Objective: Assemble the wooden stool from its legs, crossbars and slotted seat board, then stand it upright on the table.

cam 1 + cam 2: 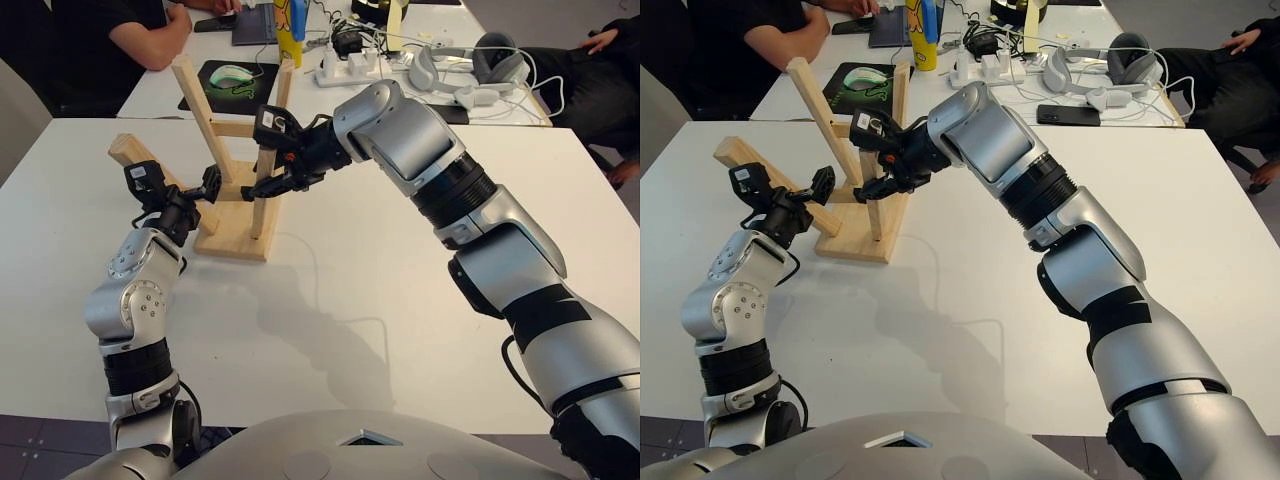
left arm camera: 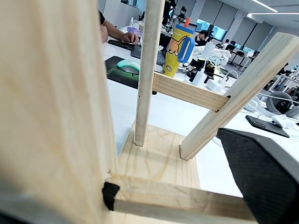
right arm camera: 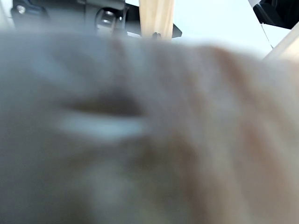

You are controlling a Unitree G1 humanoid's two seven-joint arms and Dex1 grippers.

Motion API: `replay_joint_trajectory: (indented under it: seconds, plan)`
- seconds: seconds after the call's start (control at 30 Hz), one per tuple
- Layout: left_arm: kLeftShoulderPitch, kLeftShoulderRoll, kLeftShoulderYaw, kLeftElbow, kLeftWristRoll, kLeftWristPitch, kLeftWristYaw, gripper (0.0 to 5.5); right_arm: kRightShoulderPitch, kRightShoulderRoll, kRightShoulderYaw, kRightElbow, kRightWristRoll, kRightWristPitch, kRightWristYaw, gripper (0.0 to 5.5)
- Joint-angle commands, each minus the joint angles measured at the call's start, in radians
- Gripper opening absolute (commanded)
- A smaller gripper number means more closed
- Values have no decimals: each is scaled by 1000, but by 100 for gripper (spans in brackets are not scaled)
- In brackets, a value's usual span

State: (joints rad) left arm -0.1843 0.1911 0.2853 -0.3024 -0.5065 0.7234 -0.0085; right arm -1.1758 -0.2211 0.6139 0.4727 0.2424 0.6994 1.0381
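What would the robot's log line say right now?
pale wooden seat board: upside down on white table | right claw: grips upright pale wooden leg | left claw: at leaning pale wooden leg

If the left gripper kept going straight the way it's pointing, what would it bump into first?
Probably the wooden crossbar lying right in front of the left gripper, with the stool's seat board just beyond it; depth is hard to judge.
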Motion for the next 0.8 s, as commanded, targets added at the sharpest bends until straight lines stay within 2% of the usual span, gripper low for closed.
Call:
replay_joint_trajectory:
  seconds: [0.03, 0.27, 0.37, 0.77, 0.8]
  plan:
    - [-115, -82, -328, -81, -137, 133, -221, 500, 303, 125, 213, 79, -159, 23, -141, 206]
    - [-77, -58, -294, -49, -140, 113, -246, 500, 389, 93, -20, -15, -94, -68, -255, 206]
    - [-65, -51, -291, -45, -142, 107, -249, 500, 392, 92, -75, -56, -89, -103, -251, 206]
    - [-37, -65, -291, -19, -134, 86, -262, 500, 245, 42, -71, -209, -134, -1, -185, 206]
    - [-31, -67, -292, -17, -133, 83, -262, 500, 230, 36, -66, -218, -141, 7, -179, 243]
